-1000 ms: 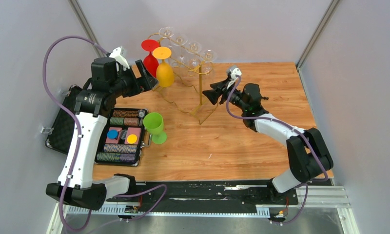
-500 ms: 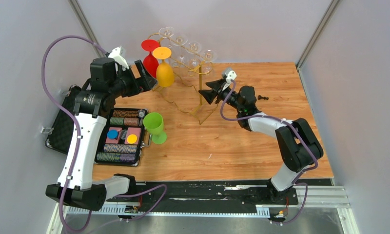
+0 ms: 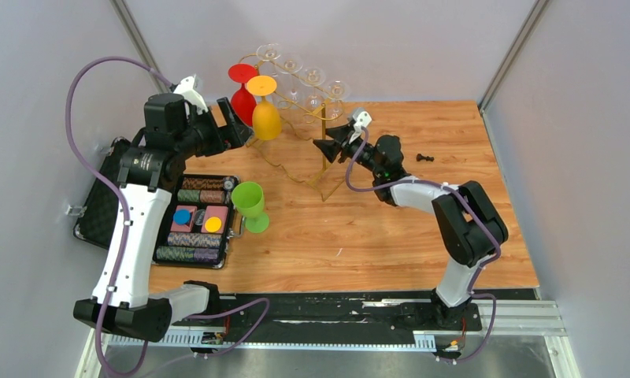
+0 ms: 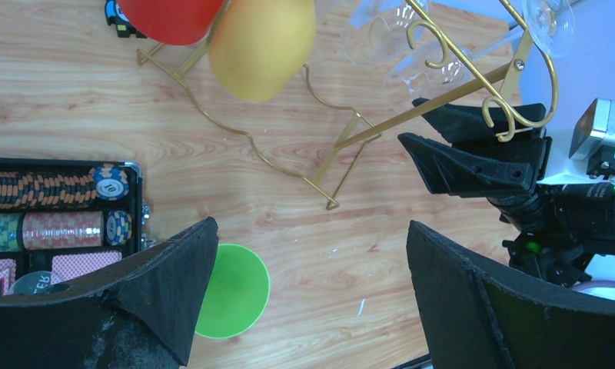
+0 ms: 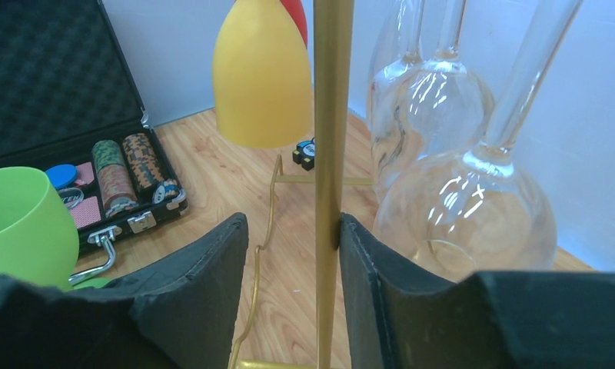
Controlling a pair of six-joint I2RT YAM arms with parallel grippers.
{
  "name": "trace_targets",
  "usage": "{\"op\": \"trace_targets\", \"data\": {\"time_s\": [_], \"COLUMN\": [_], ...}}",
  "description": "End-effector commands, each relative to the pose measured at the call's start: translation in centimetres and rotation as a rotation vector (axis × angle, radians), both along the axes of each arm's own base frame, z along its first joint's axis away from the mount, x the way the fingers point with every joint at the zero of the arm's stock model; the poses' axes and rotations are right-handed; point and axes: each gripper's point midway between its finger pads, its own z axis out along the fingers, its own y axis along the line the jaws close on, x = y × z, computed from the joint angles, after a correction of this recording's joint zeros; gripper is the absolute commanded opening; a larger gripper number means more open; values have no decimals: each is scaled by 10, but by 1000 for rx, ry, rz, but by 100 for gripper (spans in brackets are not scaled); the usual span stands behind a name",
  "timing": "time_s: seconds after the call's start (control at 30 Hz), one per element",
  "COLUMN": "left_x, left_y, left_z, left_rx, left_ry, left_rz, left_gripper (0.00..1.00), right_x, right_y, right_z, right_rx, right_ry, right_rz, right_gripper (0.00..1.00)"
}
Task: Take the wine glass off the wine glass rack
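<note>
The gold wire wine glass rack (image 3: 324, 157) stands at the back of the table. A red glass (image 3: 242, 96), a yellow glass (image 3: 265, 116) and several clear wine glasses (image 3: 312, 88) hang upside down from its arms. My right gripper (image 3: 326, 142) is open with the rack's central post (image 5: 331, 154) between its fingers. The post touches the right finger (image 5: 381, 284), and the left finger stands apart. My left gripper (image 3: 241, 130) is open and empty beside the yellow glass (image 4: 262, 46), raised above the table. A green glass (image 3: 250, 205) stands on the table.
An open black case of poker chips (image 3: 192, 224) lies at the left. A small black object (image 3: 424, 157) lies at the right back. White walls close in the table on three sides. A clear glass bowl (image 5: 466, 219) hangs just behind my right gripper.
My right gripper has moved left, up to the rack, and its fingers now straddle the central post. The left arm has hardly moved.
</note>
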Motion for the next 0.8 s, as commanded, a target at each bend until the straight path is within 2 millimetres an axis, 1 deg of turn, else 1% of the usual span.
{"op": "trace_targets", "data": {"time_s": [0.0,0.2,0.4,0.53,0.7,0.77], "left_x": [-5,-7,-9,-9,-10,-11], "left_y": [5,6,7,8,8,8], "left_z": [10,11,11,11,10,10], "left_rx": [13,14,19,20,21,21], "left_ry": [-48,-50,-50,-50,-48,-49], "left_rz": [2,-1,1,2,1,4], "left_gripper": [100,100,100,100,100,100], "right_x": [10,18,20,21,22,23], "right_y": [5,10,13,14,16,14], "right_z": [30,29,27,26,24,25], "right_rx": [39,37,30,25,9,-3], "right_ry": [-102,-104,-97,-101,-91,-112], "right_rz": [-17,-25,-19,-18,-14,-30], "right_gripper": [45,34,20,15,0,0]}}
